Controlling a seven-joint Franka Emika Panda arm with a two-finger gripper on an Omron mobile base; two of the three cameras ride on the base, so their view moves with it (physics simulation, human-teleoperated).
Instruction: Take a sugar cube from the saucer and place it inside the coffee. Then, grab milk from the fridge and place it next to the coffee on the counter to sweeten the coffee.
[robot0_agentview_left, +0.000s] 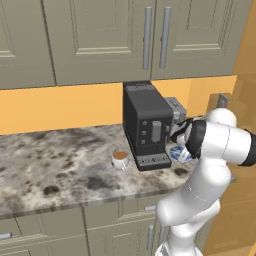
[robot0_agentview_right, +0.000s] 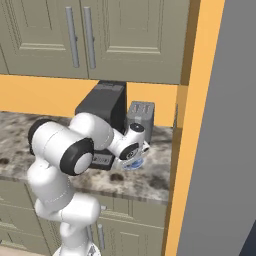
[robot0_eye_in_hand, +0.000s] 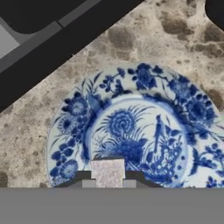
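The two-finger gripper (robot0_eye_in_hand: 108, 183) is down on the round blue-and-white patterned saucer (robot0_eye_in_hand: 131, 118), fingers pinching the small pale sugar cube (robot0_eye_in_hand: 107, 172). The white cup of brown coffee (robot0_agentview_left: 120, 159) sits well to the left, beyond the black boxy coffee machine (robot0_agentview_left: 146, 125), so the carry goes leftward around it.

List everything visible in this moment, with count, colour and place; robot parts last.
saucer: one, blue-and-white, on the counter right of the coffee machine
sugar cube: one, whitish, on the saucer between the fingertips
coffee: one white cup, brown liquid, left of the machine
coffee machine: one, black, at the back wall
toaster: one, grey, beside the machine
counter: one, mottled stone
cabinets: olive-grey, above and below
gripper: one, jaws shut on the sugar cube
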